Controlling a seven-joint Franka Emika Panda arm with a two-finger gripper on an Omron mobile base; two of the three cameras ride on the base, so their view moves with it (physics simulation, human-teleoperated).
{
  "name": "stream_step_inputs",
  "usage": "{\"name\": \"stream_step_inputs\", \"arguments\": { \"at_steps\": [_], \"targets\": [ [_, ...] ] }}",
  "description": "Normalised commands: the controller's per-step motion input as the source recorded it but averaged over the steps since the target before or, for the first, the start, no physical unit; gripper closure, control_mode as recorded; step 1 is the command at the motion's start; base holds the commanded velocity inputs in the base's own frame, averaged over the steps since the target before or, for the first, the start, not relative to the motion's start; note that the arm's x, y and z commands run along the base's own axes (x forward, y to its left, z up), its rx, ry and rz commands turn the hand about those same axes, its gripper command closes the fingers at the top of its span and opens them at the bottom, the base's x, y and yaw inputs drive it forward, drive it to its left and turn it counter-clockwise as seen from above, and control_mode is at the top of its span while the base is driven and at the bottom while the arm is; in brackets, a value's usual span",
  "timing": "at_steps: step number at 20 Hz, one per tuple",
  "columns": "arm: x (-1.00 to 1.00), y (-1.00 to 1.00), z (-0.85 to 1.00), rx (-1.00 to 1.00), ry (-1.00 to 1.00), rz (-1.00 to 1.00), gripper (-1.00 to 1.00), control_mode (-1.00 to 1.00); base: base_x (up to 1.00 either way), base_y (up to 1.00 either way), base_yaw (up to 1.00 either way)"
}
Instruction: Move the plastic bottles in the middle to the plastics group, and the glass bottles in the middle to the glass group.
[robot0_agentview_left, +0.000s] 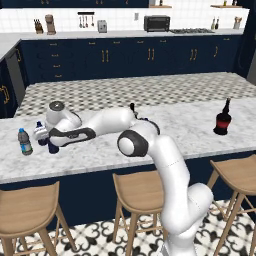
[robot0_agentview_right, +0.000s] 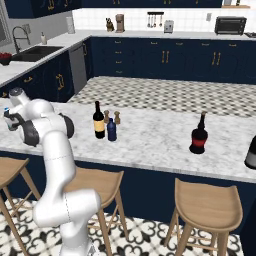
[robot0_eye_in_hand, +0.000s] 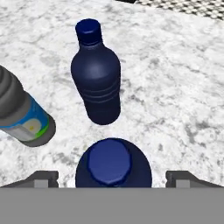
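Between your jaws, which stand wide with each tip clear of it, a navy-blue plastic bottle (robot0_eye_in_hand: 113, 162) stands upright on the marble table (robot0_eye_in_hand: 175, 87). Just beyond it you see a second navy bottle (robot0_eye_in_hand: 96, 83), and beside that the clear water bottle (robot0_eye_in_hand: 22, 113) with its blue label, all three close together at the table's left end. Further along, near the middle, the wine bottle (robot0_agentview_right: 99, 121) stands by another navy bottle (robot0_agentview_right: 112, 130), and the red-labelled bottle (robot0_agentview_right: 199, 135) sits well apart.
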Motion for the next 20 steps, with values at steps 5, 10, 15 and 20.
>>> {"name": "stream_step_inputs", "arguments": {
  "at_steps": [5,10,15,20],
  "targets": [
    [-0.17,-0.38,0.47,0.11,-0.10,0.00,-1.00,-1.00,0.00,0.00,0.00],
    [-0.40,-0.54,0.47,0.12,-0.07,0.00,-1.00,-1.00,0.00,0.00,0.00],
    [-0.70,-0.85,0.33,0.07,-0.07,0.00,-1.00,-1.00,0.00,0.00,0.00],
    [-0.73,-0.98,0.31,0.05,-0.07,0.00,-1.00,-1.00,0.00,0.00,0.00]
  ]
}}
